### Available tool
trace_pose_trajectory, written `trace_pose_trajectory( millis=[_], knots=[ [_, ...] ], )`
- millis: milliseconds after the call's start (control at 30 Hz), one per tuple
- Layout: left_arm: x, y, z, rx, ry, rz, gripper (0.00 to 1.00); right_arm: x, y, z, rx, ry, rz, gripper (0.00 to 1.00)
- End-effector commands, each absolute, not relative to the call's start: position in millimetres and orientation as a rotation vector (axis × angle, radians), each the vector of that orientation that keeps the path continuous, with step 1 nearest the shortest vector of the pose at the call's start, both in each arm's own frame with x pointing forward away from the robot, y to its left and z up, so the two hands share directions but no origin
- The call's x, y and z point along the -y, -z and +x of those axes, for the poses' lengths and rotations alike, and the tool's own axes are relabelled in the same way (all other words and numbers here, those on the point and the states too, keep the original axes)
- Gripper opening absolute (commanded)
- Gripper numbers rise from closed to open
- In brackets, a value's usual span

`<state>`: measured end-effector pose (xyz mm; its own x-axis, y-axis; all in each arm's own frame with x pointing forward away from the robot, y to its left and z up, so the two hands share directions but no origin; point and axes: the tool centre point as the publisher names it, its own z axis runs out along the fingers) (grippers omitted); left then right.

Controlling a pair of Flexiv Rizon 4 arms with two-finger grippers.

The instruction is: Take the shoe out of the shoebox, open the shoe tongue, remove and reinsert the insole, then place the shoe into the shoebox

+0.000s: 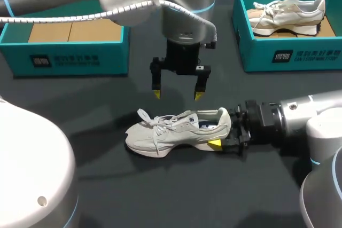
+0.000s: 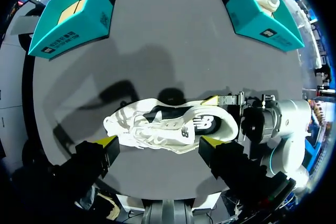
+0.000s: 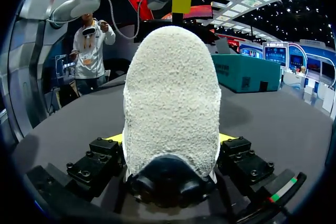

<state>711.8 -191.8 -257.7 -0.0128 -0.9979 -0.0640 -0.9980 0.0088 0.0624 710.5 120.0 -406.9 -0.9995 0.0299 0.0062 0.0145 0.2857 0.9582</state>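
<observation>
Head view: the shoe [image 1: 179, 130] sits on its sole on the desk [image 1: 176, 190], out of any box. The right gripper [image 1: 227, 138] is clenched on its heel from the side, and the left gripper [image 1: 177, 94] hangs above the laces, released and holding nothing. The empty shoebox [image 1: 64, 52] is back left; the second shoebox [image 1: 288, 57] back right holds another shoe [image 1: 288, 12] (not in play, I'd judge). Left wrist view: the left gripper [image 2: 159, 141] hangs above one long side of the shoe [image 2: 173, 127]. Its tips are spread along that side, the laces and dark opening lie below, and the right gripper [image 2: 226, 103] is at the heel. Risk here: coming down off-centre would pinch a lace loop or the collar rather than the tongue, and loose laces could snag a fingertip. Right wrist view: the shoe's heel [image 3: 172, 103] fills the right gripper [image 3: 170, 142]. Both fingers seem pressed on its sides, though the heel hides the contact low down, so I can't be fully sure. Risk: the hold is only at the heel end, so a tug on the tongue could lift the toe or slide the heel out. Squeezing the heel may also narrow the opening and jam the insole.
</observation>
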Motion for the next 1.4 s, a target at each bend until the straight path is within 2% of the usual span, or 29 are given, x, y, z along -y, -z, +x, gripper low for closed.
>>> trace_pose_trajectory(
  millis=[33,400,733,833,933,1100,1167,1333,1400],
  knots=[
    [212.9,274.4,709.6,-2.204,-0.225,-2.233,1.00,-120.2,406.0,710.4,-2.512,-1.864,0.044,0.00],
    [234.9,302.0,708.0,-2.125,-0.399,-2.279,1.00,-120.2,406.0,710.4,-2.512,-1.864,0.044,0.00],
    [230.4,320.8,701.7,-2.028,-0.521,-2.283,1.00,-120.2,406.0,710.4,-2.512,-1.864,0.044,0.00],
    [230.4,328.4,701.3,-1.996,-0.562,-2.278,0.93,-120.2,406.0,710.4,-2.512,-1.864,0.044,0.00],
    [229.1,334.2,701.4,-1.969,-0.598,-2.269,0.75,-120.2,406.0,710.4,-2.512,-1.864,0.044,0.00],
    [227.0,343.4,701.8,-1.945,-0.673,-2.249,0.80,-120.2,406.0,710.4,-2.512,-1.864,0.044,0.00],
    [226.3,345.8,700.9,-1.935,-0.686,-2.245,0.79,-120.2,406.0,710.4,-2.512,-1.864,0.044,0.00],
    [223.1,348.4,696.2,-1.921,-0.725,-2.232,0.51,-120.2,406.0,710.4,-2.512,-1.864,0.044,0.00],
    [220.2,347.2,695.3,-1.921,-0.735,-2.228,0.49,-120.2,406.0,710.4,-2.512,-1.864,0.044,0.00]
  ],
)
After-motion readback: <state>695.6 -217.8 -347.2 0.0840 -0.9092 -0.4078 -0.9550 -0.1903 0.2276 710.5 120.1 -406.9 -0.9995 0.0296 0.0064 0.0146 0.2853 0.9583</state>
